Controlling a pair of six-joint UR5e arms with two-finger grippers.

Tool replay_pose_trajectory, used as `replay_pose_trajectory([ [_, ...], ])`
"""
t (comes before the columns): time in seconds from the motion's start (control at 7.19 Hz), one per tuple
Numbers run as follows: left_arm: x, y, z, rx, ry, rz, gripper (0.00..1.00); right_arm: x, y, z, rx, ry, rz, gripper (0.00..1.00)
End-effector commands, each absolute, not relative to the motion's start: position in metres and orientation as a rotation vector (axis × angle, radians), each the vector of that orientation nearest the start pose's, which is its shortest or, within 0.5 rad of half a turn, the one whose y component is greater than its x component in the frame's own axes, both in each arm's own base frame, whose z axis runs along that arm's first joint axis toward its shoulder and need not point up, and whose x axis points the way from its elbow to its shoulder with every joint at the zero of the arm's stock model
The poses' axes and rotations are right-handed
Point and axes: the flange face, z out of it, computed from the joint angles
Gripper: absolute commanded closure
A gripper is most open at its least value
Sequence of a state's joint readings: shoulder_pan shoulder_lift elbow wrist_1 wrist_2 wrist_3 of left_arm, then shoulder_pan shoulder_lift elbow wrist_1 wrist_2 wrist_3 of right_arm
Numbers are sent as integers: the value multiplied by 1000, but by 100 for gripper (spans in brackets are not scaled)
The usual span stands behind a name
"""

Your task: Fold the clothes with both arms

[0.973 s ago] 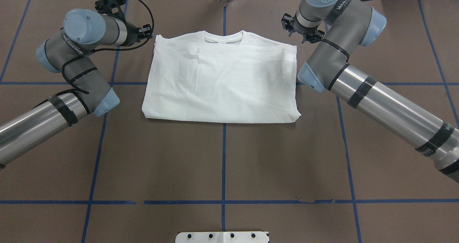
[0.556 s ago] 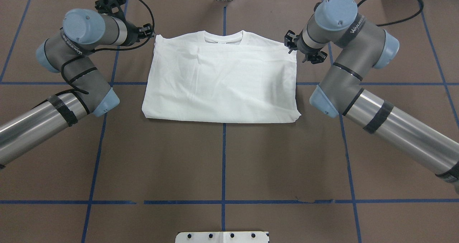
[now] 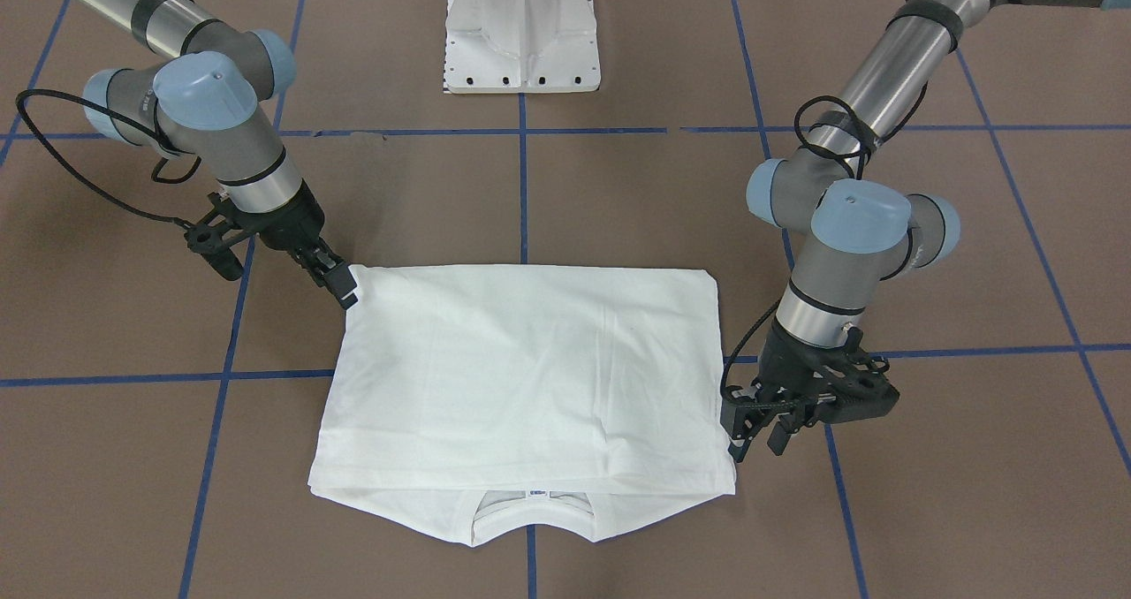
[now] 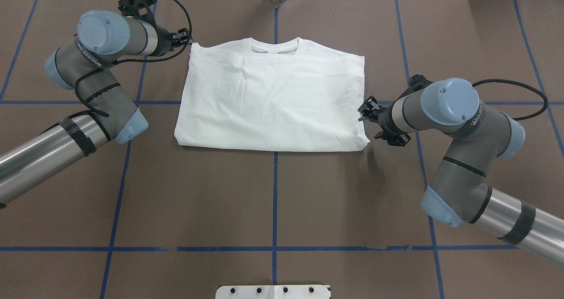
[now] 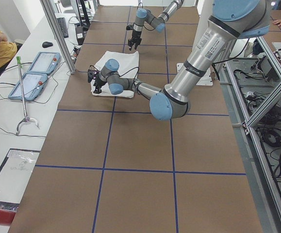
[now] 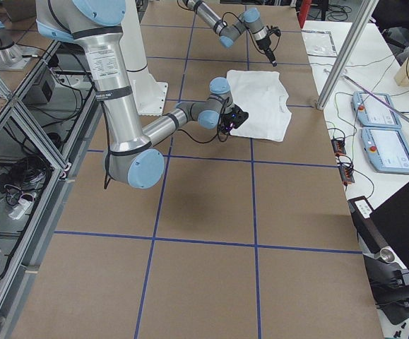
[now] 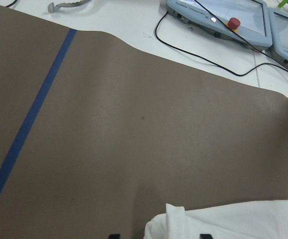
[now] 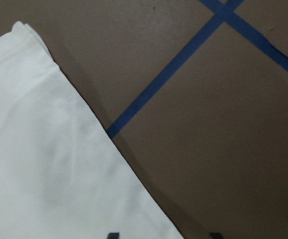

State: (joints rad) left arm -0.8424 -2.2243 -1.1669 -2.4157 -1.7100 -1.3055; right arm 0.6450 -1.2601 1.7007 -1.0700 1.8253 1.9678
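The white T-shirt point(image 4: 273, 100) lies folded into a rectangle at the middle of the brown table mat point(image 4: 273, 202), collar point(image 4: 275, 47) on the side away from the robot; the left gripper point(image 4: 187, 39), fingers spread, straddles its far-left corner; the right gripper point(image 4: 363, 113), fingers likewise spread, straddles its right edge close to the near-right corner; blue tape lines point(image 4: 274, 211) cross the mat.

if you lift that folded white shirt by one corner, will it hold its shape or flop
Probably floppy: the shirt is thin, softly wrinkled cloth, so one lifted corner would likely sag and the folded layers fall open. Pushed from the edge, it would probably bunch rather than slide whole.
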Motion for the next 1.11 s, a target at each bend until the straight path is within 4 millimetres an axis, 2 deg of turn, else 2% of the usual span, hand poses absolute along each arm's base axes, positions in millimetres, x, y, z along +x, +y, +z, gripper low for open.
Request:
replay_pose_trajectory([
  [0.0, 424, -655, 363, 473, 1000, -439, 39, -446, -447, 374, -107, -996, 827, 30],
  [0.14, 424, -655, 363, 472, 998, -440, 39, -446, -444, 371, -109, -1002, 823, 30],
  [0.28, 424, -655, 363, 472, 998, -440, 39, -451, -438, 371, -122, -1001, 826, 38],
  [0.42, 425, -655, 361, 474, 1001, -439, 39, -452, -436, 368, -143, -1006, 853, 77],
  [0.56, 425, -655, 361, 474, 1001, -439, 39, -451, -428, 364, -147, -1014, 844, 100],
  [0.7, 425, -655, 359, 473, 1004, -439, 39, -444, -420, 355, -158, -1029, 832, 100],
  [0.83, 424, -654, 353, 478, 1014, -436, 39, -442, -404, 358, -181, -1026, 807, 100],
  [0.97, 422, -653, 347, 485, 1024, -434, 39, -428, -385, 354, -223, -1037, 779, 100],
])
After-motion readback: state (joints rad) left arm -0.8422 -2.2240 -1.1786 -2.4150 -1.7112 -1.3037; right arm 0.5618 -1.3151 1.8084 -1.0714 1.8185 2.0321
